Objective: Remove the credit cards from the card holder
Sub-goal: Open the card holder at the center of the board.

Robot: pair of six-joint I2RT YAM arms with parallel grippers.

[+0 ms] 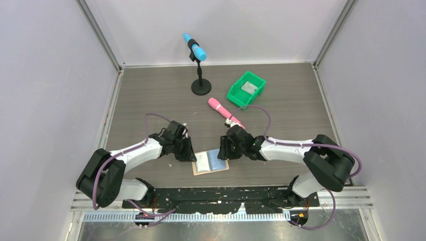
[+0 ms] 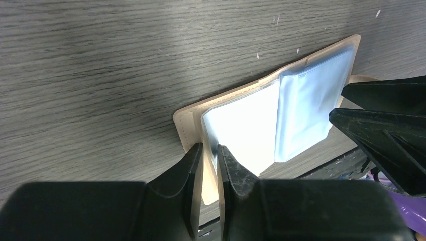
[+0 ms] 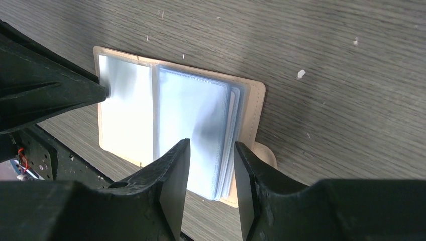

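Near the middle of the near edge of the dark grey wood-grain surface (image 1: 150,100), between the two arms, the task's things are found. Toward the far right corner a green plastic bin (image 1: 237,97) is seen, with a black stand holding a blue-tipped rod (image 1: 201,86) by the far edge and a pink wand (image 1: 221,108) between the bin and the right arm.

The flat tan rectangular card holder (image 3: 255,100) is laid open, its spine running roughly from near edge to far edge and its two halves spread left and right. The thin rectangular credit cards (image 1: 217,161) are not yet out: a blue one is seen behind the clear sleeves of the right half, a pale one on the left half.

The left gripper (image 2: 210,155) is set at the holder's left edge, its jaws drawn nearly together with the tan cover between them, apparently grasping it. The right gripper (image 3: 211,150) is placed over the right-hand stack of sleeves, its jaws released and straddling that stack's edge. The blue card is judged nearest the right arm, its long axis parallel to the spine. Which way the sleeves open cannot be told.
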